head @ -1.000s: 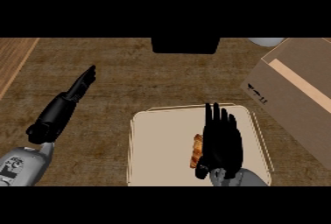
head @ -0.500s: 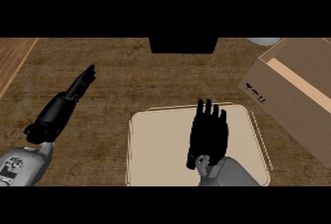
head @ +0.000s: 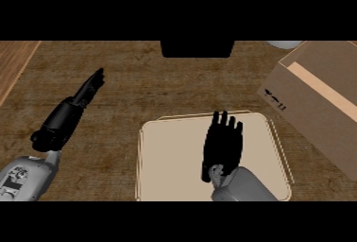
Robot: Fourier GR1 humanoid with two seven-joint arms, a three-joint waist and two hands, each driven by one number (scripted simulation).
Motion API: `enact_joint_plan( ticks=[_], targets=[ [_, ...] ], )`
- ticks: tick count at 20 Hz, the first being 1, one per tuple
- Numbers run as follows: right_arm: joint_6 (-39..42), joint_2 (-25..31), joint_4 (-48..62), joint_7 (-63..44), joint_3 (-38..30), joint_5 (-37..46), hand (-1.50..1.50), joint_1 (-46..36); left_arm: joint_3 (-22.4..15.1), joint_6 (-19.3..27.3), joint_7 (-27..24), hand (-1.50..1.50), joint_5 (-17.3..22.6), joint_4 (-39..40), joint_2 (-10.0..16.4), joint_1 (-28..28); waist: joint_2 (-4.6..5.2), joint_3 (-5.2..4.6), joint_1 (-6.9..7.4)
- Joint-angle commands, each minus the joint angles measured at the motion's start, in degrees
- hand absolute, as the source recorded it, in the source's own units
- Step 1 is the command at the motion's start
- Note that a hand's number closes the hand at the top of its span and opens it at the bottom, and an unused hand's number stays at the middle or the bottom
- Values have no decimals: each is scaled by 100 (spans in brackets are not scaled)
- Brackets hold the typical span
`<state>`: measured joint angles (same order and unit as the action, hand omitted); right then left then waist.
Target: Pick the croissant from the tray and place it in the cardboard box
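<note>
A beige tray [head: 167, 160] lies on the wooden counter at the lower middle. My right hand [head: 222, 146] hovers flat over the tray with its fingers straight, open, and it covers the spot where the croissant lay; the croissant is hidden beneath it. The cardboard box [head: 322, 101] stands at the right edge, brown, with a strip of tape across its top. My left hand [head: 78, 101] rests open over the counter at the left, fingers pointing away, well apart from the tray.
A dark block [head: 197, 48] sits at the counter's far edge in the middle. A pale round object [head: 282, 44] shows partly at the top right. A lighter wooden strip [head: 14, 61] runs along the far left.
My right hand slid left across the tray and now covers the croissant, which showed beside it a second ago. The left hand has stayed still.
</note>
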<state>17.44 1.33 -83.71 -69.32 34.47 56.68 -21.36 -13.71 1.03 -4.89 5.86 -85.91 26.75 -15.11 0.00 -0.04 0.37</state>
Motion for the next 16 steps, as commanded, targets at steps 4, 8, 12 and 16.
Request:
enact_joint_plan(
  ticks=[4, 8, 12, 16],
  targets=[
    [-80, -126, 253, -1123, 130, -29, -150, 85, 142, -88, -231, 0, -112, 390, -141, -82, 7, 0, -45],
    [88, -127, 356, -1101, -132, 182, -150, 103, 310, -169, -82, 0, -37, 274, -40, -150, -4, 1, -56],
    [167, -127, 81, -1529, 186, 40, -150, 144, 244, -167, 94, 0, -98, 72, -116, -110, -15, 1, -13],
    [-97, -127, 335, -890, -236, 110, -150, 371, 312, -248, 54, 0, -139, -292, -49, 225, -15, 5, 3]
  ],
)
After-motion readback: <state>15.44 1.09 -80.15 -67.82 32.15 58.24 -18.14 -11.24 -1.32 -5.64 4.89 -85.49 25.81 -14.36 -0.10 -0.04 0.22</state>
